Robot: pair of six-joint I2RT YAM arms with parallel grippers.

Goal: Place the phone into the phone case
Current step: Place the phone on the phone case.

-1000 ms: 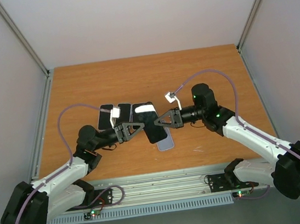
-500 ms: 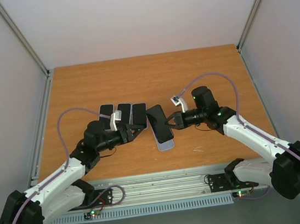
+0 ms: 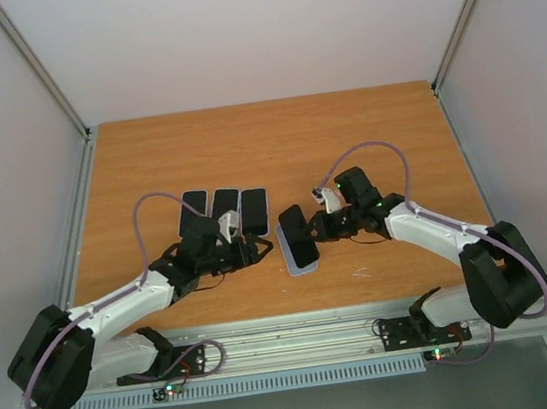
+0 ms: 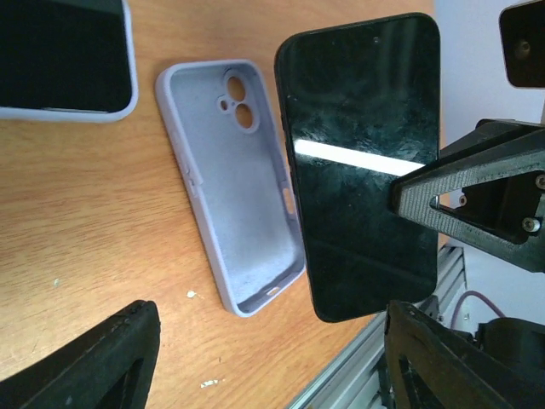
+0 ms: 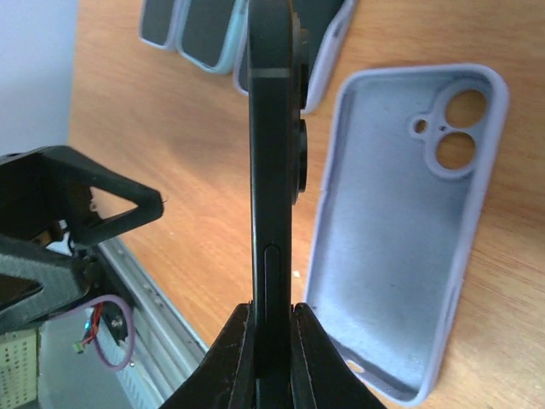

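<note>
A black phone [image 3: 298, 238] is pinched at the middle of one long side by my right gripper [image 3: 314, 229], which is shut on it. It hangs tilted just above the empty lavender phone case [image 3: 303, 268] lying open side up on the table. The right wrist view shows the phone [image 5: 272, 128] edge-on between my right gripper [image 5: 272, 319], with the case [image 5: 400, 230] beside it. My left gripper [image 3: 264, 249] stands open just left of the phone, touching nothing. Its view shows the phone [image 4: 362, 170] beside the case [image 4: 230, 179] and nothing between its gripper [image 4: 272, 366].
Three cased phones [image 3: 224, 209] lie in a row behind my left gripper; one [image 4: 64, 55] shows at the top left of the left wrist view. The metal rail [image 3: 301, 337] runs along the table's near edge.
My left gripper has opened wider and come down. The right gripper has brought the phone down and nearer, over the case.
</note>
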